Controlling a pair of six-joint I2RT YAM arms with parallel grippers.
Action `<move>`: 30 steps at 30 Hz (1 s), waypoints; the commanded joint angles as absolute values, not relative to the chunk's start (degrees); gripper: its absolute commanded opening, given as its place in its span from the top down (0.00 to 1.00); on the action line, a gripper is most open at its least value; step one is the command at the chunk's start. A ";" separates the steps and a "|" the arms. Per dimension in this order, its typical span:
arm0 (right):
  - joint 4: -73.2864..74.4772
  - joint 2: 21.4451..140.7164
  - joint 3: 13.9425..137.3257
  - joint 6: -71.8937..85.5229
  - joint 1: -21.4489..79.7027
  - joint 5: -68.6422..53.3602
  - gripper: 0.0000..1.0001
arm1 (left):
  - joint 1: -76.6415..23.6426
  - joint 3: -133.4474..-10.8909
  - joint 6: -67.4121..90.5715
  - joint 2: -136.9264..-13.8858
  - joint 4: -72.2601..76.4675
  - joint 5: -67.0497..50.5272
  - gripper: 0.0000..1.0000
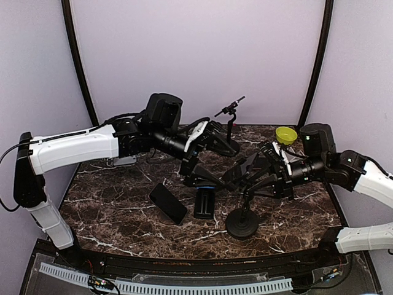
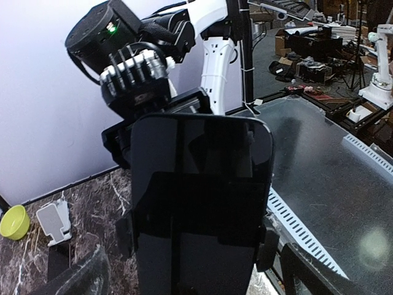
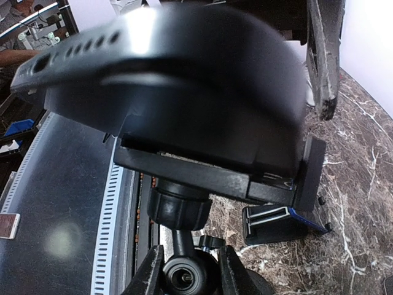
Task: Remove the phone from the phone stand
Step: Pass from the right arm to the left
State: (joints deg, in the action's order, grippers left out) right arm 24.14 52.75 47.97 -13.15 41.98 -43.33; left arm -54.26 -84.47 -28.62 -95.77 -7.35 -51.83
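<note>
Gripping the stem: the right gripper [image 3: 189, 270] has its fingers [image 3: 149, 273] pressed in from both sides on the thin stem of the phone stand [image 1: 242, 224], just under the ball joint.
Left gripper: the left gripper [image 2: 196, 279] is spread to its full width, one finger on each side of the phone's lower half. From the left wrist view it can't be told whether either finger touches the phone.
Phone: the phone [image 2: 199, 209] sits in the stand's cradle [image 3: 209, 172], dark screen facing the left wrist camera. The side clamps hug its edges.
Stand: its round base rests on the counter [image 1: 123, 209] close to the near edge, right of the middle. The stem rises from the base and the cradle tilts towards the left arm.
Second phone: a second phone [image 1: 167, 203] lies flat on the counter, left of the middle.
Small holder: a small holder [image 1: 204, 203], black with a blue strip, stands just beside the second phone, between it and the stand's base.
Yellow bowl: a yellow bowl [image 1: 286, 134] sits by the far right corner.
White holder: a white holder [image 2: 54, 222] stands near the bowl.
</note>
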 commanded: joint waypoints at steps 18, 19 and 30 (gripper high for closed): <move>18.25 51.74 54.52 -16.41 41.73 -51.76 1.00 | -55.72 -88.51 -29.02 -99.39 -12.73 -56.99 0.01; 18.31 51.72 54.63 -16.47 41.75 -51.81 1.00 | -55.72 -88.80 -28.68 -99.79 -12.85 -56.77 0.01; 18.54 52.02 55.04 -16.94 41.70 -51.42 1.00 | -57.02 -88.47 -28.06 -99.72 -12.29 -59.09 0.01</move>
